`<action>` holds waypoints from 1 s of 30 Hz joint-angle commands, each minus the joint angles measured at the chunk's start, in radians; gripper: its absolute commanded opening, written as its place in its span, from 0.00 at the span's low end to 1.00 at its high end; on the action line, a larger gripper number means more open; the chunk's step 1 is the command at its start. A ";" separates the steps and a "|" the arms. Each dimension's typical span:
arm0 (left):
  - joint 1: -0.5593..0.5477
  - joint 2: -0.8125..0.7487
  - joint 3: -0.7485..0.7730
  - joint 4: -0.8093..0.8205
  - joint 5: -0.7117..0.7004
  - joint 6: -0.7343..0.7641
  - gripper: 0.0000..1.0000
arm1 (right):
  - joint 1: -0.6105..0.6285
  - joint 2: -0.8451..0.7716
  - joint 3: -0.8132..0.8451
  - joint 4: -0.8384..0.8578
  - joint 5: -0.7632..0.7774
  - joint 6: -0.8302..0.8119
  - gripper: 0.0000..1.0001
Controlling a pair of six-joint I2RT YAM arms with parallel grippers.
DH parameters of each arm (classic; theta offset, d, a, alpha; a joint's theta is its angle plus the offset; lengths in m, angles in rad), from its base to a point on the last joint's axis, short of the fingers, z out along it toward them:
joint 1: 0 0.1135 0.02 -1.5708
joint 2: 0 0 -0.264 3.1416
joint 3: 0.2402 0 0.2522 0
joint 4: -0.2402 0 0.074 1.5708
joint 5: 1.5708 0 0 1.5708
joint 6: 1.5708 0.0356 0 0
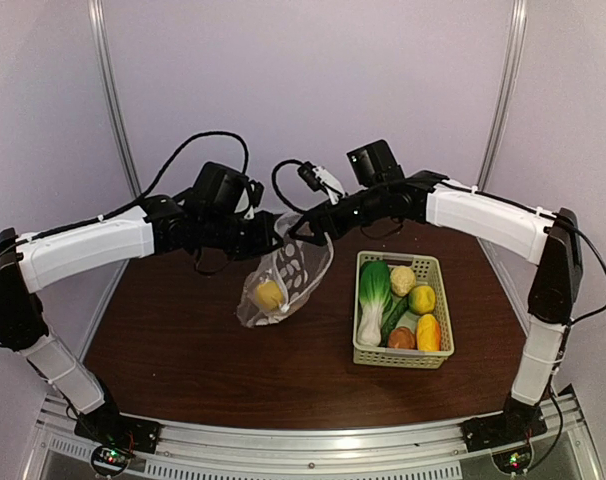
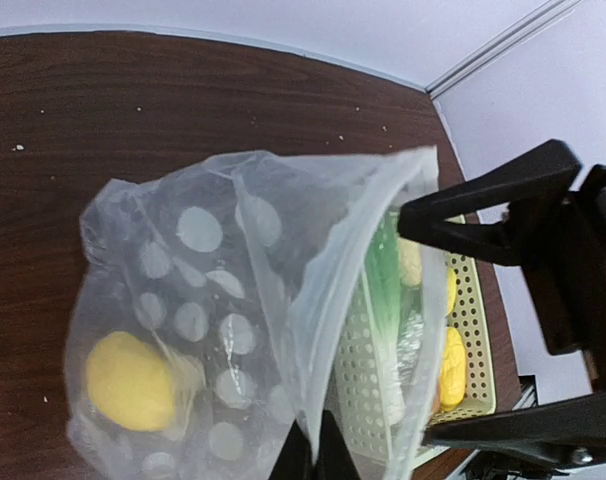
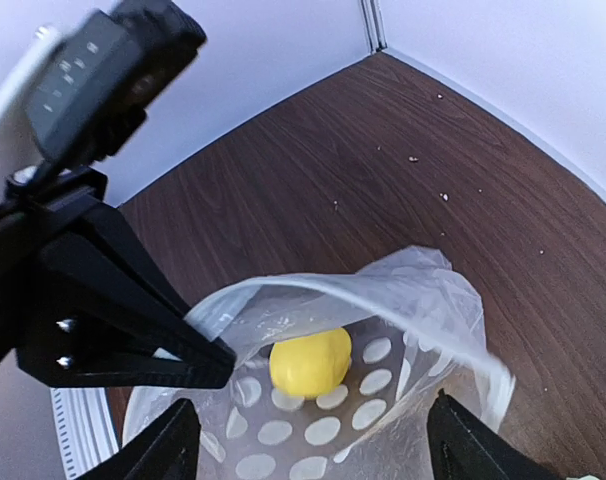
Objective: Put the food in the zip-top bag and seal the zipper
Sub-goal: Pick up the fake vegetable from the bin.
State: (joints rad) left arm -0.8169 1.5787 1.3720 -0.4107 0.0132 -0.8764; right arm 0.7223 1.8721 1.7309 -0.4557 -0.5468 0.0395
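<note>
The clear dotted zip-top bag (image 1: 288,272) hangs above the table with its mouth open upward. One yellow lemon (image 1: 269,294) lies in its bottom; it also shows in the left wrist view (image 2: 130,380) and the right wrist view (image 3: 310,362). My left gripper (image 1: 271,233) is shut on the bag's mouth edge (image 2: 308,455). My right gripper (image 1: 303,226) is wide open and empty just above the bag's mouth (image 3: 313,460). The mouth's rim with the zipper (image 3: 333,290) arcs open. The other food lies in the basket: a leafy vegetable (image 1: 373,295), a pale yellow bumpy round piece, a lemon (image 1: 421,298), a cucumber (image 1: 394,320), a brown piece (image 1: 401,339) and an orange-yellow piece (image 1: 429,332).
The pale green lattice basket (image 1: 438,358) stands on the brown table to the right of the bag. White walls close the back and both sides. Both arms meet over the middle of the table.
</note>
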 commanded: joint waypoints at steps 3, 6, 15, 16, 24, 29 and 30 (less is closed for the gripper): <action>0.019 -0.020 -0.033 0.029 -0.065 0.051 0.00 | -0.012 -0.115 0.017 -0.039 -0.116 -0.026 0.80; 0.044 -0.024 -0.037 -0.005 -0.075 0.082 0.00 | -0.047 -0.198 -0.046 -0.043 -0.151 -0.084 0.79; 0.058 -0.017 0.032 -0.150 -0.119 0.282 0.00 | -0.260 -0.397 -0.238 -0.213 -0.075 -0.252 0.76; 0.058 -0.016 0.034 -0.153 -0.119 0.298 0.00 | -0.289 -0.411 -0.263 -0.222 -0.071 -0.251 0.74; 0.059 0.008 0.013 -0.096 -0.071 0.266 0.00 | -0.391 -0.457 -0.424 -0.202 0.035 -0.167 0.70; 0.059 0.012 -0.018 -0.031 0.002 0.225 0.00 | -0.394 -0.416 -0.512 -0.165 0.022 -0.070 0.70; 0.059 0.013 -0.019 -0.028 0.019 0.220 0.00 | -0.394 -0.400 -0.529 -0.158 0.011 -0.047 0.69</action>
State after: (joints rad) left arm -0.7647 1.5768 1.3705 -0.5121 -0.0391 -0.6262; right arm 0.3305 1.4338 1.2564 -0.6388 -0.5442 -0.1013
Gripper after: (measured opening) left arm 0.005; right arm 0.698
